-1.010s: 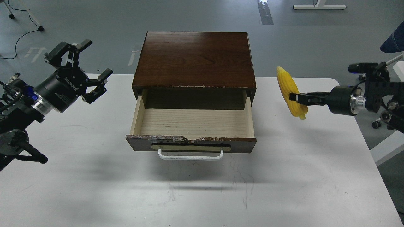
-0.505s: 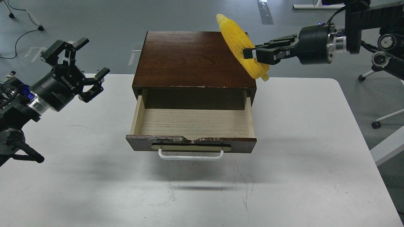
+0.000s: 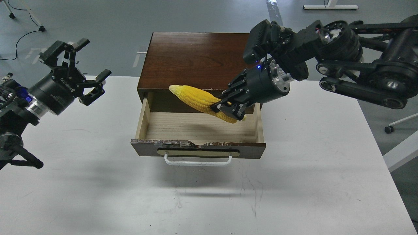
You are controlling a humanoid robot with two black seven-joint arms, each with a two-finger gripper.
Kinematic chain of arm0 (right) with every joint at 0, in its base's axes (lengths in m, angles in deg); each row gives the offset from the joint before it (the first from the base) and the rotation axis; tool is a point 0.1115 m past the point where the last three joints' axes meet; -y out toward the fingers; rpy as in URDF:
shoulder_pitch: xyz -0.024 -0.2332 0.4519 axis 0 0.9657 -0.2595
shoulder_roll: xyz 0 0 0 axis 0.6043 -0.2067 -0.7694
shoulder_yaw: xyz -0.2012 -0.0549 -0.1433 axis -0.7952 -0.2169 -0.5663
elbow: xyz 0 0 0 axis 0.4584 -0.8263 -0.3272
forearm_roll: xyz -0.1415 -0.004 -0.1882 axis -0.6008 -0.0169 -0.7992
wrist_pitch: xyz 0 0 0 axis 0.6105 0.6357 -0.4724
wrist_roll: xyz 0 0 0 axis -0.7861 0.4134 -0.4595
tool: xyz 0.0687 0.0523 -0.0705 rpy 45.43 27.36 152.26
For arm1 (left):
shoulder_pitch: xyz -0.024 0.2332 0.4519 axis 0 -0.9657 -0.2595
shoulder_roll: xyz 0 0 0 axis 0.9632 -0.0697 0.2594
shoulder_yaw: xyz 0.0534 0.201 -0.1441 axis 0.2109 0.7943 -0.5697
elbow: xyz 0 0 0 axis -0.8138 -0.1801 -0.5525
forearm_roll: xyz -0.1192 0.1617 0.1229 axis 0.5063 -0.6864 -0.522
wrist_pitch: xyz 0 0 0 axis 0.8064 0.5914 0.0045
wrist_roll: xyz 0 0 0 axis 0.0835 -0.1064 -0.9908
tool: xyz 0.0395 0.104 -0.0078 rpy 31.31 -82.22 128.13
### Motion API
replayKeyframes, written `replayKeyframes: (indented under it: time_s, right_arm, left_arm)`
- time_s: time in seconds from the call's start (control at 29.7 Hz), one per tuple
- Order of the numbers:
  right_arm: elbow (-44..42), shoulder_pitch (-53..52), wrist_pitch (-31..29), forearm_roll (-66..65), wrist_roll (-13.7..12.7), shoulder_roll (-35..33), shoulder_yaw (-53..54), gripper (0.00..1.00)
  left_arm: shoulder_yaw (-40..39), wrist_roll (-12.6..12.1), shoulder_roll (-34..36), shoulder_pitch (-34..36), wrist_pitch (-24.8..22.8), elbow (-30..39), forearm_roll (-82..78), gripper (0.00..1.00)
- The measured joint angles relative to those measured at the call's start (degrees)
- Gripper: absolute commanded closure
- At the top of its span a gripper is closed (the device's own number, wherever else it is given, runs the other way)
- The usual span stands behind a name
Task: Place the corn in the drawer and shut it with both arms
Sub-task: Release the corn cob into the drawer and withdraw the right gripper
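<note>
1. Drawer [image 3: 198, 148]: pulled open from the dark wooden cabinet [image 3: 196, 58]; only bare pale wood shows inside.
2. Lettering: white "ROBOTIQ" on the left gripper [image 3: 85, 70]; its fingers are spread, grasping nothing, off to the drawer's left.
3. Corn [image 3: 200, 101]: clamped at its thick end by the right gripper [image 3: 230, 109], held above the open drawer, tip pointing left.

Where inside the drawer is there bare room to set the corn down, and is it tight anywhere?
The drawer floor is bare pale wood from its left wall to its right wall, in front of the cabinet opening. The right gripper holds the corn over the back right part, and no spot is crowded. The left gripper is open, off to the left over the table.
</note>
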Motion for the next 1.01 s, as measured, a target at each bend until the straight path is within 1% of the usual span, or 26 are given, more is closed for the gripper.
replayKeyframes:
  time_s: [0.03,0.07,0.1,0.13,0.17,0.2,0.27,0.3,0.34,0.44,0.67,0.81,0.91,1.01]
  right_arm:
    - [-1.0,0.6,0.6,0.0,0.0,0.9,-0.2,0.51]
    - [-1.8,1.2,1.0,0.0,0.0,1.5,-0.2,0.40]
    - [-2.3,1.6,1.3,0.0,0.0,2.0,-0.2,0.25]
    - [-2.6,2.1,1.4,0.0,0.0,2.5,-0.2,0.25]
    - [-2.9,2.6,1.4,0.0,0.0,2.9,-0.2,0.16]
    - [-3.0,2.9,1.5,0.0,0.0,3.1,-0.2,0.16]
    - [-3.1,3.3,1.5,0.1,0.0,3.3,-0.2,0.08]
    - [-3.2,3.3,1.5,0.1,0.0,3.3,-0.2,0.08]
    - [-3.2,3.4,1.5,0.2,0.0,3.3,-0.2,0.05]
    - [-3.2,3.4,1.5,0.5,0.0,3.3,0.0,0.02]
    - [-3.0,2.7,1.7,3.5,0.0,2.6,2.3,0.01]
    - [-3.3,1.3,1.6,12.7,0.0,-1.1,7.0,0.01]
    - [-3.7,1.3,1.7,25.5,0.0,-6.2,9.0,0.01]
    - [-4.2,3.4,1.9,39.0,0.0,-12.2,9.7,0.01]
  left_arm:
    - [0.0,0.0,0.0,0.0,0.0,0.0,0.0,0.01]
    - [0.0,0.0,0.0,-0.1,0.0,0.0,0.0,0.01]
    - [0.0,0.0,0.0,-0.1,0.0,0.0,0.0,0.01]
    - [-0.1,0.0,0.1,-0.1,0.0,0.0,0.0,0.01]
    - [-0.1,0.0,0.2,-0.1,0.0,0.0,0.0,0.01]
    - [-0.1,0.0,0.2,-0.1,0.0,0.0,0.0,0.01]
    - [-0.1,0.0,0.2,-0.1,0.0,0.0,0.0,0.01]
    - [-0.1,0.0,0.3,-0.1,0.0,0.0,0.0,0.01]
    - [-0.1,0.0,0.3,-0.1,0.0,0.0,0.0,0.01]
    - [-0.1,0.0,0.3,-0.1,0.0,0.0,0.0,0.01]
    - [0.0,0.0,0.7,-0.1,0.0,0.1,0.0,0.01]
    - [0.1,0.0,2.2,-0.1,0.0,0.1,0.0,0.01]
    - [0.4,0.0,3.2,-0.1,0.0,0.0,0.0,0.01]
    - [0.4,0.0,3.6,-0.1,0.0,0.0,0.0,0.01]
